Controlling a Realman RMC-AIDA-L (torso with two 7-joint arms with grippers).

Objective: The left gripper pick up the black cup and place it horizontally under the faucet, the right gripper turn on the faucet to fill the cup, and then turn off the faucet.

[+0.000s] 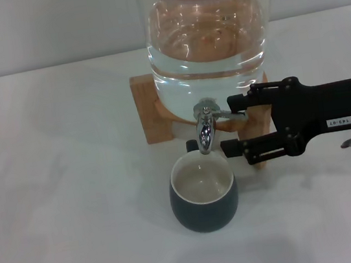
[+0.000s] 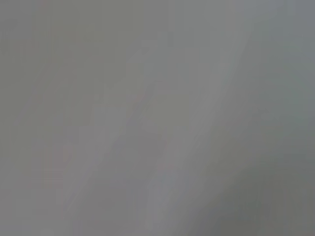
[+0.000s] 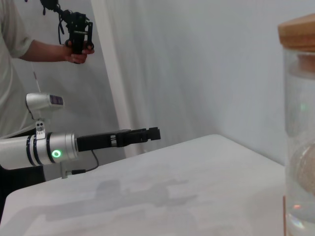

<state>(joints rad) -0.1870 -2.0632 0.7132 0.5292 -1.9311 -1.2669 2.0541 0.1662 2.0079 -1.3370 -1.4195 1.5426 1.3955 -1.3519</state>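
Note:
The black cup [image 1: 205,202] stands upright on the white table, right under the spout of the chrome faucet [image 1: 205,130]. Its cream inside faces up and its small handle points to the back. The faucet is fitted to the clear glass dispenser [image 1: 204,36]. My right gripper [image 1: 230,127] comes in from the right, open, with the faucet's lever between its fingers, close to the upper finger [image 1: 240,104]. My left gripper [image 3: 147,133] shows only in the right wrist view, held out level above the table, away from the cup.
The dispenser sits on a wooden stand [image 1: 153,108] at the table's back. In the right wrist view a person [image 3: 19,44] stands beyond the table holding a hand-held device. The left wrist view shows only plain grey.

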